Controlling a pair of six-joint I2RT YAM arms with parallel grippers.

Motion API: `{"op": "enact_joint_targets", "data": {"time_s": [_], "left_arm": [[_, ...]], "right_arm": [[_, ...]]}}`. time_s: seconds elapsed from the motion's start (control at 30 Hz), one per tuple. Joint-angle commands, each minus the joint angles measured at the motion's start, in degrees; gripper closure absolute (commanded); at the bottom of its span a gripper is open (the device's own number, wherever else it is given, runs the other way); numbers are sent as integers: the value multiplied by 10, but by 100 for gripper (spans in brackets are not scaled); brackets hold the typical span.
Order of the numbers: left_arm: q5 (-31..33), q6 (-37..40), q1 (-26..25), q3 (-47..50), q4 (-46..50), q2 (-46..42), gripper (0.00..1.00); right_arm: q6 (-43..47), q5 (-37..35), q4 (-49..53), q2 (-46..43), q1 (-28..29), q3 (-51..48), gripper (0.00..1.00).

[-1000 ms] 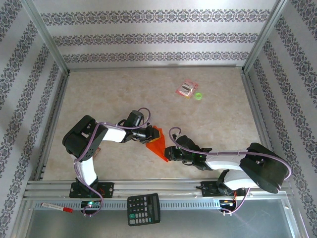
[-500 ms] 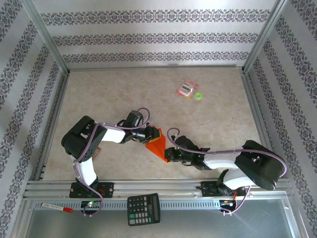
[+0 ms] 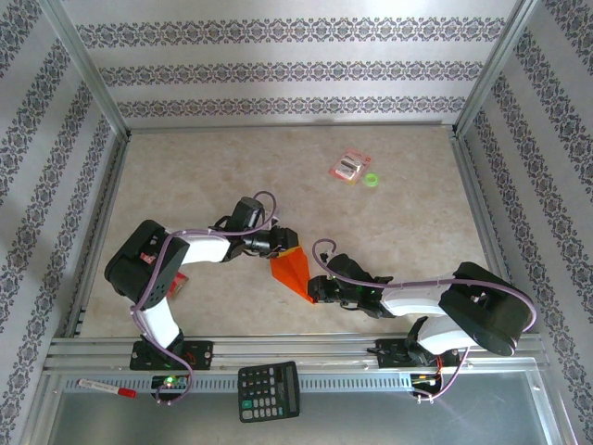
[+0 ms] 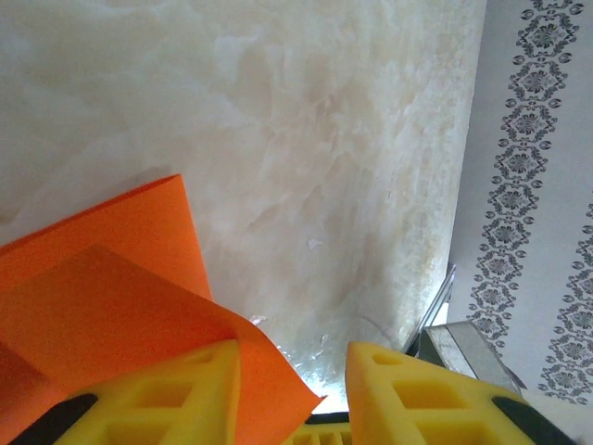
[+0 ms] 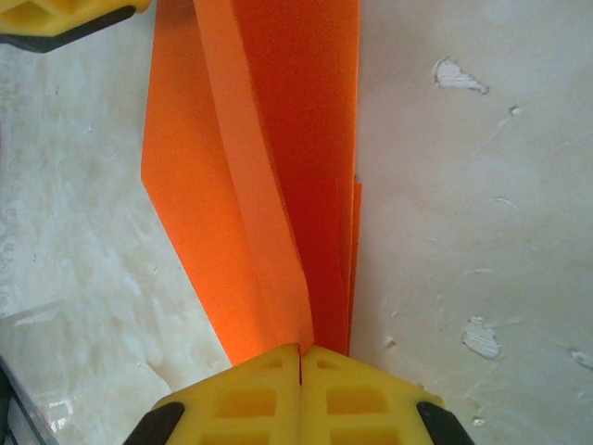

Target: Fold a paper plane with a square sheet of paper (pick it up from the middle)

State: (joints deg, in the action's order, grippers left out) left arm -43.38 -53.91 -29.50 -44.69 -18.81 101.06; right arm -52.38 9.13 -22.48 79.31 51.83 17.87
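Right claw (image 5: 301,352) pinches the paper plane (image 5: 278,158) by its narrow tip, I judge to hold the layers together, while my left claw (image 4: 293,371) stands part open at its wide end.

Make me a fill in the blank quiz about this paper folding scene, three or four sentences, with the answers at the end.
1. The right claw is ___ on the narrow end of the paper plane.
2. The left claw, at the plane's wide end, has its jaws ___.
3. The paper plane is ___ in colour.
4. The calculator at the near edge is ___ in colour.

Answers: shut; open; orange; black.
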Motion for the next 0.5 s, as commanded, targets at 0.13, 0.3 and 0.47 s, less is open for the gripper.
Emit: {"op": "enact_joint_targets", "data": {"time_s": [0.13,0.3,0.47], "left_arm": [[-2,30,20,-9,20,38,67],[1,31,24,4,8,52,69],[7,39,27,15,6,60,71]], "right_arm": [[0,5,10,4,-5,-5,99],[1,4,14,-10,-5,-5,91],[5,9,17,-23,-4,-6,85]]}}
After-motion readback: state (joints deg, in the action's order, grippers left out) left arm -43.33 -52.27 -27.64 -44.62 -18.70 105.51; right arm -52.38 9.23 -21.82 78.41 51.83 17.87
